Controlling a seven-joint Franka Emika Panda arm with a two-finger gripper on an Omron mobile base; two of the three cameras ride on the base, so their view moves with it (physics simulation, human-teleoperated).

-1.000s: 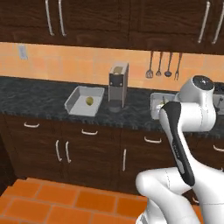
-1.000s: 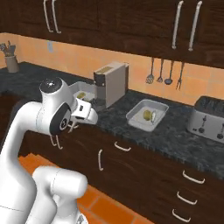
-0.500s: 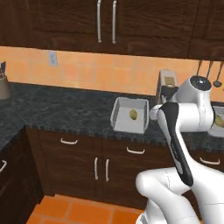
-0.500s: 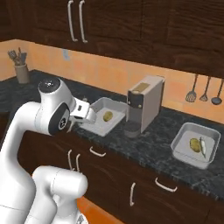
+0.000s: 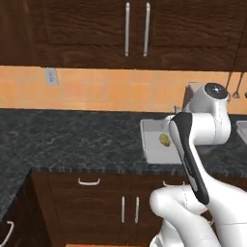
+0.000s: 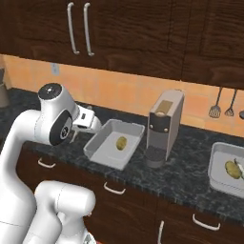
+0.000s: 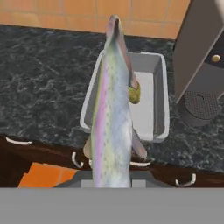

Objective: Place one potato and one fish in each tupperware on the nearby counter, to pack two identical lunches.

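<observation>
- The claw (image 6: 95, 125) is clamped on a fish (image 7: 111, 127), which sticks out long past the tips.
- It hangs near the left tray (image 6: 97, 147) on the counter (image 5: 72, 140); a potato (image 6: 121, 143) lies inside.
- The fish looks light, slick and stiff; a grip near the tail may let it swing.

A kitchen — marbled counter (image 5: 72, 140); dark wood cupboards (image 5: 96, 29); coffee machine (image 6: 164, 126).

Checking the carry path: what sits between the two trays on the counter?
The coffee machine stands between the left tray and the right tray, seen in the right base view.
</observation>
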